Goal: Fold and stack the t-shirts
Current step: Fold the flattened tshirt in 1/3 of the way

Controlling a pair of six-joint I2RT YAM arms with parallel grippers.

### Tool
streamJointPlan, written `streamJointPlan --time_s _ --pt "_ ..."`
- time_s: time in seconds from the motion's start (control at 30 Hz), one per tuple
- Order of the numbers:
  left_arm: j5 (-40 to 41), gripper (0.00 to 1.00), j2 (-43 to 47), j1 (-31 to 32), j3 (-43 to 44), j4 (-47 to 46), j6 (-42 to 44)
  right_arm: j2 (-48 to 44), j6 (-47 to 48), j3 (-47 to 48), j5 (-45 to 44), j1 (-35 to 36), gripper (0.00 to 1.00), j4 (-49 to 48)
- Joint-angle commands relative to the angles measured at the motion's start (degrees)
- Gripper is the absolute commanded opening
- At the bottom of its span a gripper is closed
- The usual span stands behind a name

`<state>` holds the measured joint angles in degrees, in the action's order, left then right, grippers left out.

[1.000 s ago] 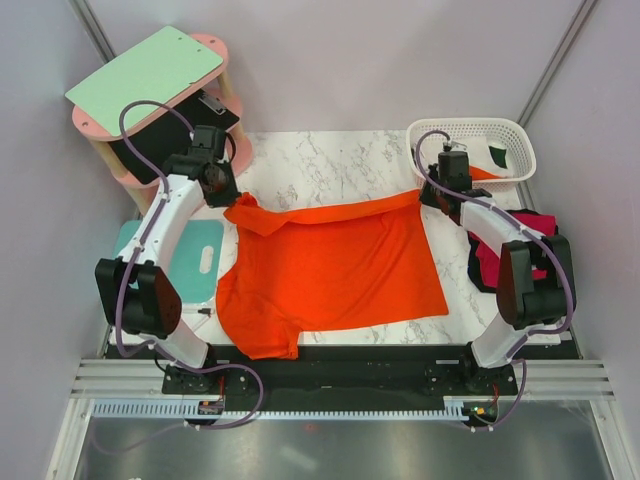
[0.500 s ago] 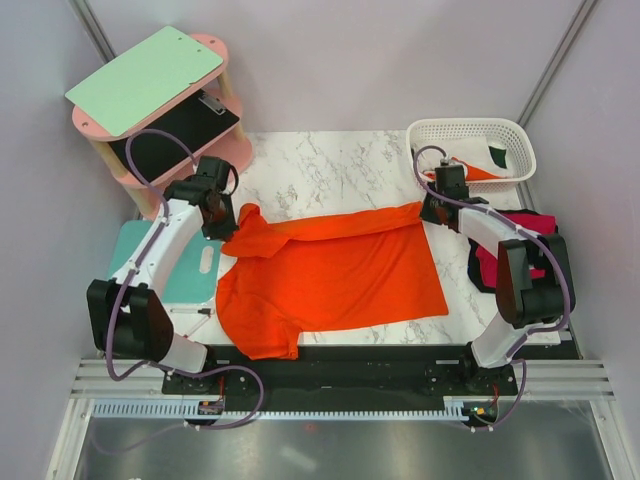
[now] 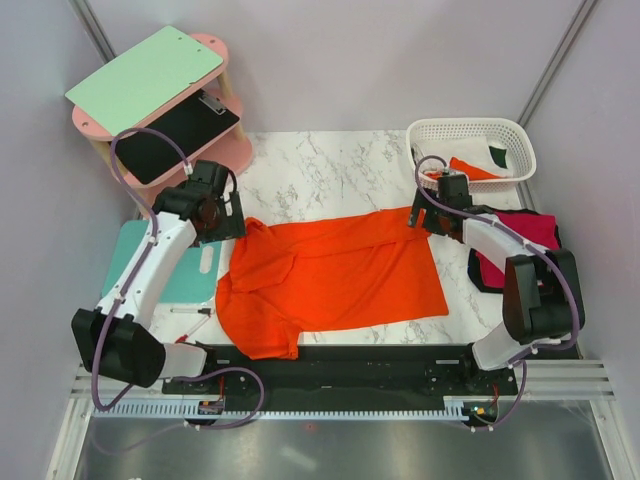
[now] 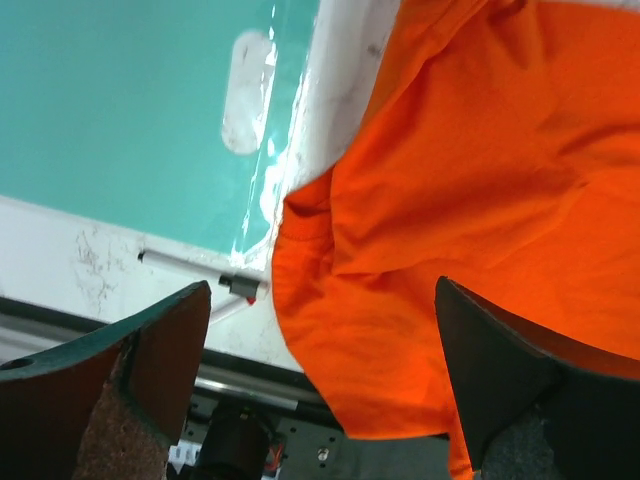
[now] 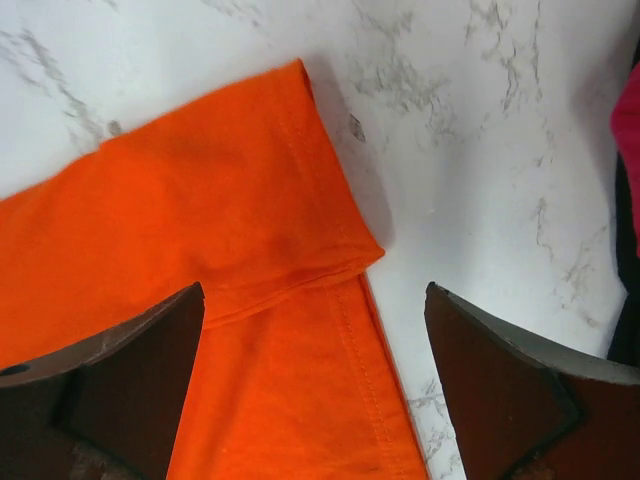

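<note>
Marble-patterned tabletop (image 3: 330, 165) fills the middle of a grey-walled cell. The orange t-shirt (image 3: 330, 280) lies spread across its centre, far edge turned over toward the near side in a doubled band. The left pincer (image 3: 228, 225) hovers over the shirt's far left corner, by a bunched sleeve, its fingers (image 4: 160, 350) spread wide with nothing between them. The right pincer (image 3: 424, 214) sits above the far right corner, equally wide and empty, with the doubled hem (image 5: 300, 270) showing in the gap.

The shirt looks like thin, limp knit: light, easy to pinch, unlikely to keep a crease unaided, and apt to wrinkle or slide on the smooth stone if dragged by one corner. The surest hold is probably both ends of the folded edge at once, pinching both layers and keeping the cloth taut between the arms. The crumpled near left sleeve would want smoothing.

A teal mat (image 3: 190, 265) lies just beside the shirt's left edge, with a thin white stick (image 4: 190, 265) near it. At the right edge a crimson t-shirt (image 3: 530, 230) rests on a black garment (image 3: 478, 272), close under the right forearm, where it could snag. A white basket (image 3: 470, 128) in the far right corner holds a heap of cloth (image 3: 470, 168). A pink shelf (image 3: 215, 48) stands close behind the left pincer
</note>
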<state>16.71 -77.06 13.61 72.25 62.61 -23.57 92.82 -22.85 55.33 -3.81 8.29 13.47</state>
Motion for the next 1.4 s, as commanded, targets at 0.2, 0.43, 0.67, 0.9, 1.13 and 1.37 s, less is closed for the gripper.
streamJointPlan --time_s 0.2,0.43,0.67,0.9,1.13,1.37 --pt "-5.6 0.88 -19.6 0.8 12.3 -12.6 -0.3 3.2 4.9 7.2 1.8 8.5 0.92 -5.3" --pt "-4.1 0.85 -31.9 0.9 20.0 -13.0 0.6 15.5 5.2 17.4 8.5 12.9 0.00 -4.2" --pt "-4.3 0.82 -37.1 0.9 22.0 -13.1 1.3 25.5 4.1 22.7 9.7 14.1 0.00 -3.9" --pt "-2.4 0.57 -40.5 0.9 23.3 -12.3 1.9 29.9 4.1 27.4 4.2 14.2 0.00 -0.3" --pt "0.9 0.08 -43.6 0.9 26.6 -10.1 1.7 29.5 4.4 28.2 1.0 12.9 0.00 1.5" --pt "9.9 0.02 -41.6 0.6 29.5 -6.8 -0.5 27.6 2.1 25.0 -1.4 9.7 0.00 1.6"
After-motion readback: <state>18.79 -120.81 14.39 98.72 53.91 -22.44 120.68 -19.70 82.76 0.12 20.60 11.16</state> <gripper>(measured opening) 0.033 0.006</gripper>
